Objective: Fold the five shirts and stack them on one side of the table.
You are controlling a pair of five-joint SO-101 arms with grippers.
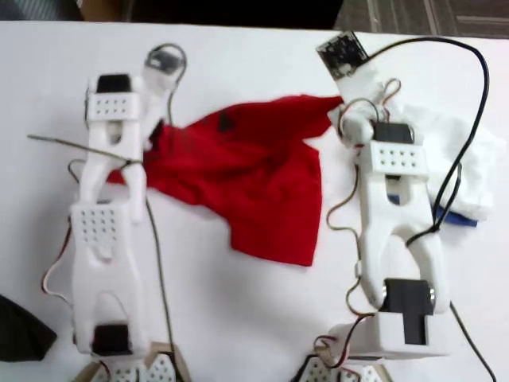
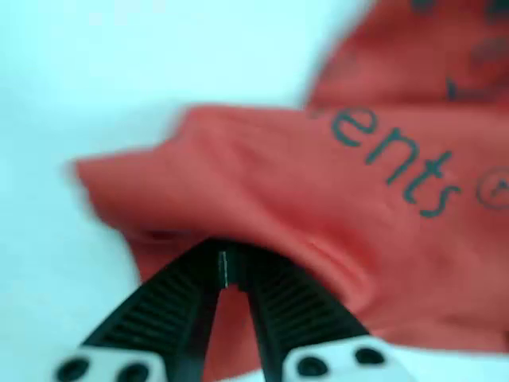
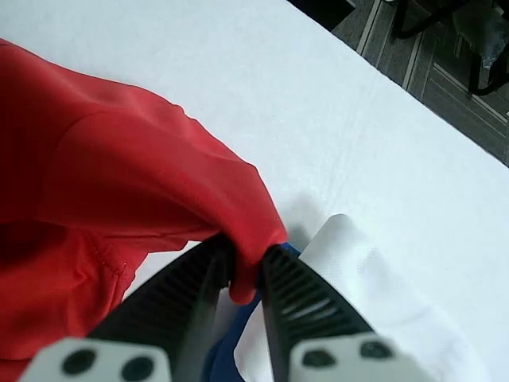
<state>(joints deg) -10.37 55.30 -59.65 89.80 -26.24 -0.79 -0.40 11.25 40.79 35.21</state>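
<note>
I'm watching bright, even light washing over the white table (image 1: 238, 318). The red shirt (image 1: 254, 175) is casting only a faint, soft shadow along its near edge, and the floor (image 1: 413, 16) beyond the table's far edge is looking dim.

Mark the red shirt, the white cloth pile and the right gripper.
red shirt (image 1: 254, 171): high view, middle of the spread fabric.
white cloth pile (image 1: 485, 179): high view, its top surface beside an arm.
right gripper (image 3: 248, 269): right wrist view, between the fingertips, which pinch the red shirt's edge.
</note>
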